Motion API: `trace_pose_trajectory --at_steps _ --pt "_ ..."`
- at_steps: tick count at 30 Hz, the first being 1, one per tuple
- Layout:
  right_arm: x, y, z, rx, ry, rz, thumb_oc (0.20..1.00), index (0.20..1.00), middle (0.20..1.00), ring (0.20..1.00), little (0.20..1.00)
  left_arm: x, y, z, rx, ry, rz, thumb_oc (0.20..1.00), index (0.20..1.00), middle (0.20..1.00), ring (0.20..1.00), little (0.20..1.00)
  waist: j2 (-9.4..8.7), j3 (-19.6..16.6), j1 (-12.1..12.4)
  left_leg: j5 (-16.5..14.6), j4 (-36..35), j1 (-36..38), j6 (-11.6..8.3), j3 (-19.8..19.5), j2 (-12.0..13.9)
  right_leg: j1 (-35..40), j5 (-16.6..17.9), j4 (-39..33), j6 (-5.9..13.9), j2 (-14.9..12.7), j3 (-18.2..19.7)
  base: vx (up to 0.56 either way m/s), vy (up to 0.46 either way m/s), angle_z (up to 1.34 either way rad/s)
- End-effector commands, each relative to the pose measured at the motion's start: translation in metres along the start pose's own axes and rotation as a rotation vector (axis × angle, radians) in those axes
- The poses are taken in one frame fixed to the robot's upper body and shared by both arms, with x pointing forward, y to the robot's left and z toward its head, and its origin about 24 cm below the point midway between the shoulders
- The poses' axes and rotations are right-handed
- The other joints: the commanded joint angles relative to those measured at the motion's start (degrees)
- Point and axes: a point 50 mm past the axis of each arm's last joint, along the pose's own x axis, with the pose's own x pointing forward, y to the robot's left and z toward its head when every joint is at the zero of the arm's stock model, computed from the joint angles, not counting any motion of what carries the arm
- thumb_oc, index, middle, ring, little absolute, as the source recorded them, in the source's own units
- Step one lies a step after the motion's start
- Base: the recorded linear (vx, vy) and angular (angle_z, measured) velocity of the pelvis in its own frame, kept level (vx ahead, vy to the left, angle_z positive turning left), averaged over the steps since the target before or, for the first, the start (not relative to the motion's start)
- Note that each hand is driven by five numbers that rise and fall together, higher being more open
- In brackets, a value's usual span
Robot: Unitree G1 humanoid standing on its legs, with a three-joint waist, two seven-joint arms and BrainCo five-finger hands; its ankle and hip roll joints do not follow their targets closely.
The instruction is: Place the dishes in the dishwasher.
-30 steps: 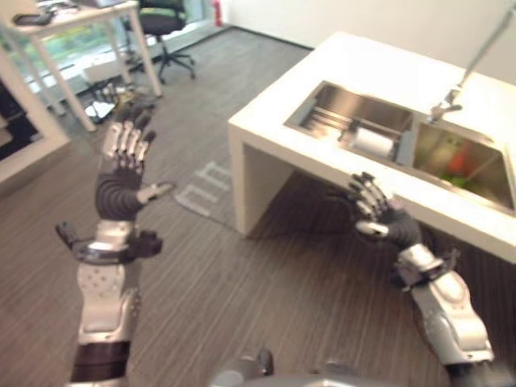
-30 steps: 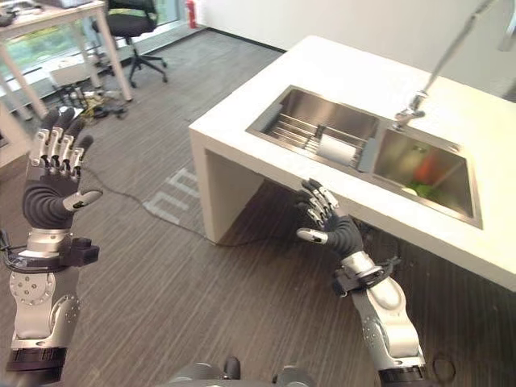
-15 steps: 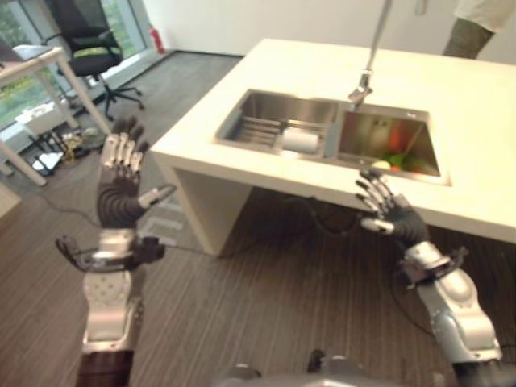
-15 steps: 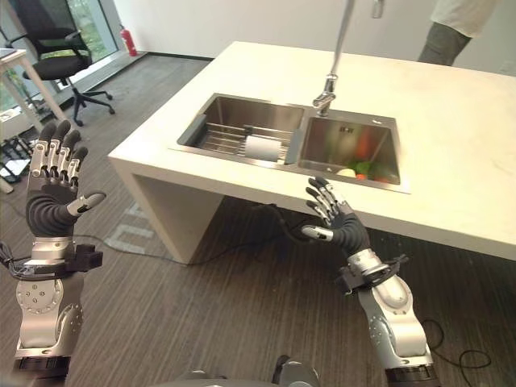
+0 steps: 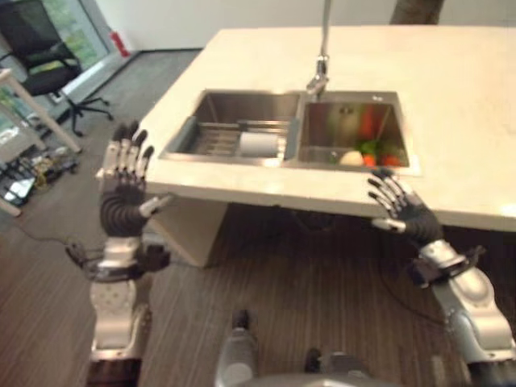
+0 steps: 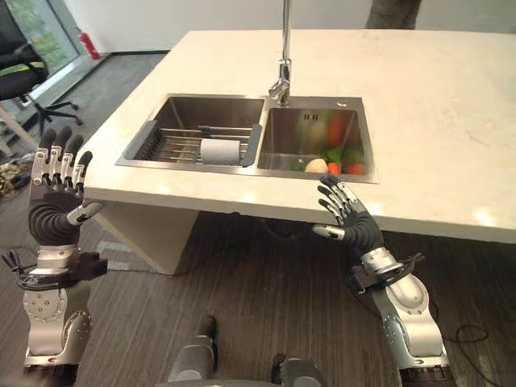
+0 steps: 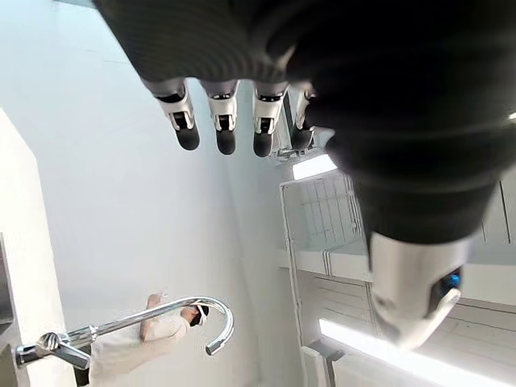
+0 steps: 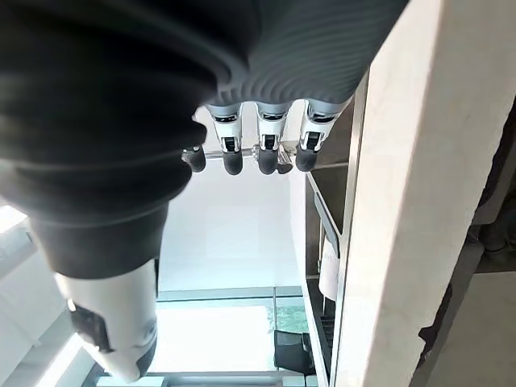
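Countertop [image 6: 419, 121], white and broad, fills the upper half of the frame, with a double steel sink [image 6: 250, 135] set into its centre and a tall faucet [image 6: 282, 56] rising behind the divider. The sink's left basin holds a wire rack [image 6: 189, 145] with a white cup [image 6: 219, 151] lying on it; the right basin holds vegetables [image 6: 330, 160]. The right hand [image 6: 348, 219], fingers spread and grasping nothing, hovers at the counter's front edge just below the vegetables. The left hand [image 6: 55, 193], upright at the left edge, is likewise released and well apart from the cup. An office chair [image 5: 36, 68] stands upper left.
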Motion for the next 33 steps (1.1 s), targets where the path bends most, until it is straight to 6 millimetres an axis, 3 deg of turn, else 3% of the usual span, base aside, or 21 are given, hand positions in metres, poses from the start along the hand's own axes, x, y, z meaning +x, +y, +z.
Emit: trace_pose_trajectory --at_steps 1,5,9,14,18,22,26,33 --pt "0.01 0.001 0.028 -0.037 -0.151 0.024 1.0 1.0 1.0 1.0 1.0 0.011 0.009 0.027 0.0 -0.151 -0.018 1.0 1.0 1.0 1.0 1.0 -1.43 -3.3 0.9 3.2 2.9 2.4 -0.79 3.8 -0.9 5.6 1.5 -3.1 7.43 -6.4 -0.3 0.22 0.325 -0.28" --pt "0.002 -0.001 0.03 -0.01 -0.164 -0.039 1.0 1.0 1.0 1.0 1.0 0.024 0.006 0.029 -0.01 -0.169 -0.063 1.0 1.0 1.0 1.0 1.0 -3.18 -4.3 2.3 1.9 2.9 2.3 0.32 4.3 -3.5 8.4 2.2 -3.1 11.5 -10.6 -1.6 0.27 0.362 0.11" --pt "-0.001 -0.003 0.032 -0.013 -0.181 -0.1 1.0 1.0 1.0 1.0 1.0 0.029 0.005 0.035 -0.016 -0.189 -0.116 1.0 1.0 1.0 1.0 1.0 -4.68 -4.8 3.8 1.0 2.9 2.2 2.57 3.7 -6.5 9.8 3.2 -3.1 12.45 -13.2 -2.8 0.24 0.317 0.27" --pt "0.006 0.003 0.032 0.048 -0.222 -0.14 1.0 1.0 1.0 1.0 1.0 0.035 -0.006 0.038 -0.011 -0.2 -0.17 1.0 1.0 1.0 1.0 1.0 -5.44 -5.1 3.8 -1.1 2.9 4.4 5.95 3.6 -10.0 10.4 14.1 -3.1 11.88 -12.9 -5.1 0.14 0.206 0.16" --pt "0.018 0.01 0.031 0.086 -0.245 -0.129 1.0 1.0 1.0 1.0 1.0 0.042 -0.014 0.042 0.016 -0.245 -0.171 1.0 1.0 1.0 1.0 1.0 -5.14 -4.1 3.7 -1.2 2.9 4.9 5.55 5.6 -9.9 4.0 8.3 -3.1 10.08 -10.3 -4.7 -0.01 0.025 -0.42" --pt "0.025 0.011 0.035 0.114 -0.28 -0.128 1.0 1.0 1.0 1.0 1.0 0.049 -0.022 0.05 0.076 -0.309 -0.221 1.0 1.0 1.0 1.0 1.0 -5.74 -2.8 3.1 -2.4 2.9 6.2 5.36 8.4 -8.8 -2.7 10.7 -3.1 10.83 -10.6 -4.2 -0.03 -0.174 -0.44" --pt "0.024 0.008 0.037 0.129 -0.271 -0.152 1.0 1.0 1.0 1.0 1.0 0.049 -0.027 0.049 0.069 -0.282 -0.253 1.0 1.0 1.0 1.0 1.0 -6.09 -3.7 3.0 -2.9 2.9 6.9 4.93 10.6 -7.3 -2.8 8.8 -3.1 11.38 -10.5 -4.6 0.04 -0.184 -0.03" --pt "0.022 0.006 0.041 0.088 -0.232 -0.157 1.0 1.0 1.0 1.0 1.0 0.048 -0.034 0.04 0.033 -0.208 -0.247 1.0 1.0 1.0 1.0 1.0 -5.05 -4.8 0.4 -2.5 2.9 8.7 2.6 13.2 -4.0 -2.8 6.3 -3.1 9.03 -8.3 -3.5 0.08 -0.215 -0.2"
